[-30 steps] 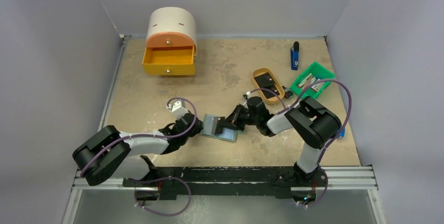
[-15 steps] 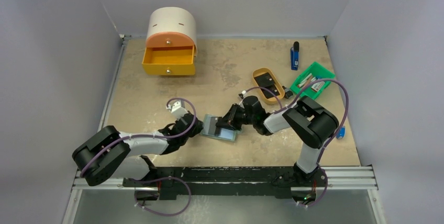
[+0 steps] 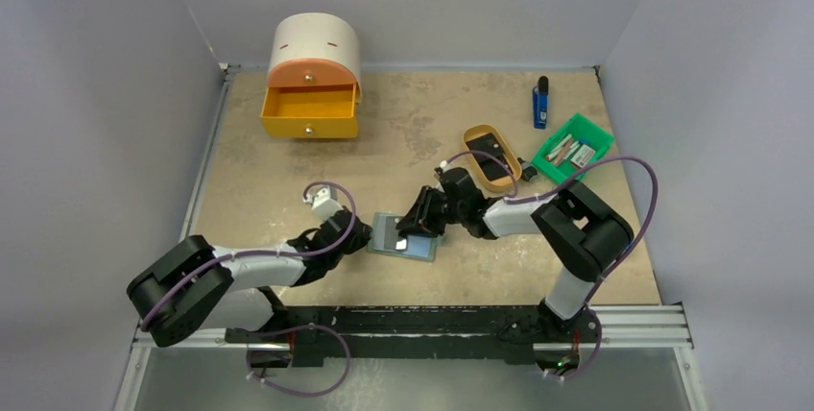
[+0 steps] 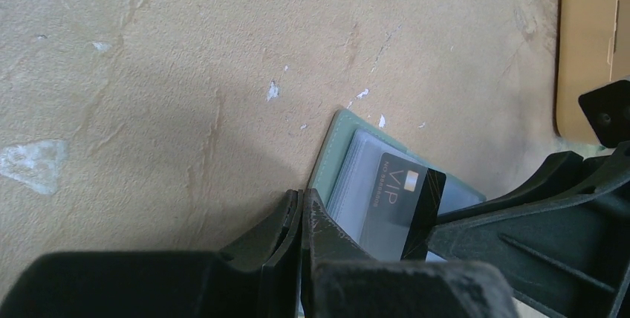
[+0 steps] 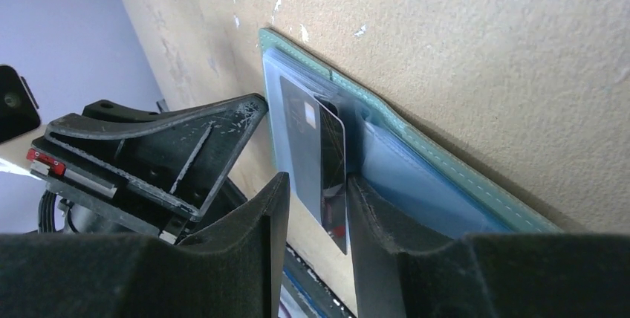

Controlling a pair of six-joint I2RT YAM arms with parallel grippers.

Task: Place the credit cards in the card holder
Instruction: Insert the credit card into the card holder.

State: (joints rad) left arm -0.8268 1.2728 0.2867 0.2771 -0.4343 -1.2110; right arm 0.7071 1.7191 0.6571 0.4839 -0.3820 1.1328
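Over the last second the right arm has shifted only a little. The right claw (image 5: 318,180) has gone from closed to part open. The holder (image 3: 403,236) and the left claw (image 4: 301,195) sit much as before.

The holder lies open and flat on the table (image 3: 288,190), between the two claws near the front middle. Its cover is grey-green with a stitched rim, and the inner pockets are pale blue-grey. From above, its long axis runs left to right, dipping a little toward the right.

A black card (image 4: 401,206) marked "VIP", with a small pale patch beside the lettering, lies on the holder's left half, partly under a pocket. In the right wrist view its long axis runs alongside the holder's short end edge. One end points at the stitched far rim and the other sticks out toward the right claw.

That free end sits in the gap between the right claw's spread fingers (image 5: 371,244), unpinched. Whether it brushes one finger I cannot tell.

The left claw is fully closed, with its tips at the holder's left edge. Whether it nips the cover I cannot tell.
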